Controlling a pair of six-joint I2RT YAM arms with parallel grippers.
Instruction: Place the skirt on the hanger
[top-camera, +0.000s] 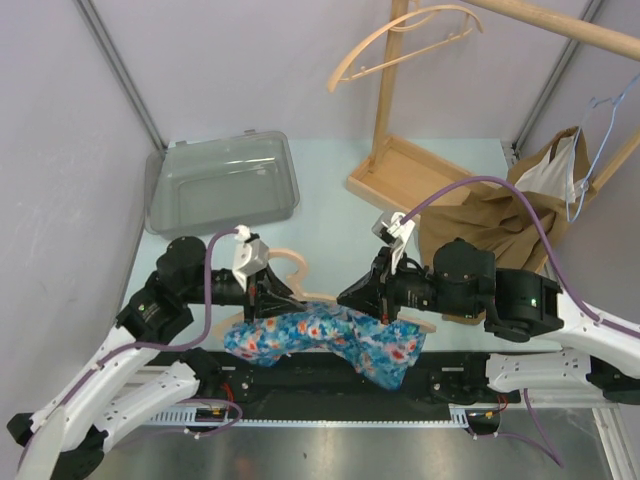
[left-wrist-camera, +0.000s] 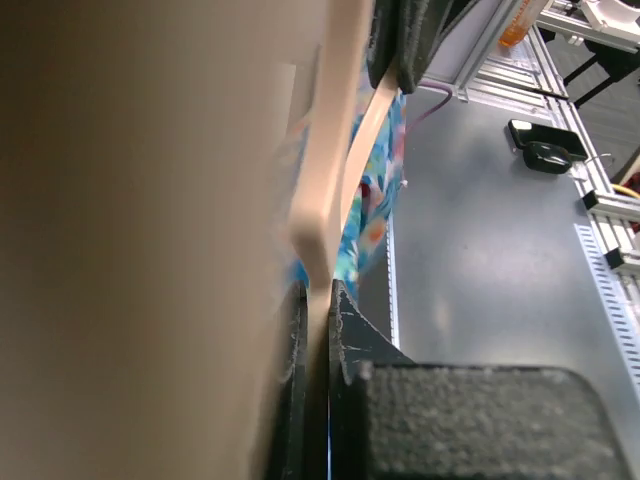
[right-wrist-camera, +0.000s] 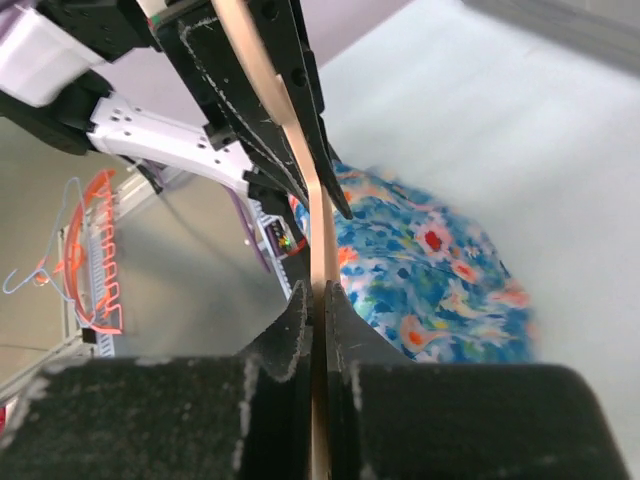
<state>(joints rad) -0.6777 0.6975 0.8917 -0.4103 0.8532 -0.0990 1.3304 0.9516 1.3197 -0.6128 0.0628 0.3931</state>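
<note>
The blue floral skirt (top-camera: 320, 340) hangs bunched in the air above the table, draped over the lower bar of a pale wooden hanger (top-camera: 291, 266) whose hook points away from the arms. My left gripper (top-camera: 268, 298) is shut on the hanger's left side, and my right gripper (top-camera: 352, 297) is shut on its right side. In the left wrist view the jaws (left-wrist-camera: 320, 300) pinch the thin hanger bar (left-wrist-camera: 335, 180), with the skirt (left-wrist-camera: 375, 200) beyond. In the right wrist view the jaws (right-wrist-camera: 318, 295) clamp the hanger bar (right-wrist-camera: 320, 220); the skirt (right-wrist-camera: 430, 270) lies to the right, and the left gripper (right-wrist-camera: 270, 120) is ahead.
A clear plastic bin (top-camera: 220, 183) stands at the back left. A wooden rack with a tray base (top-camera: 400, 175) holds another wooden hanger (top-camera: 400, 40). Brown cloth (top-camera: 490, 215) and a blue wire hanger (top-camera: 600, 130) are at the right.
</note>
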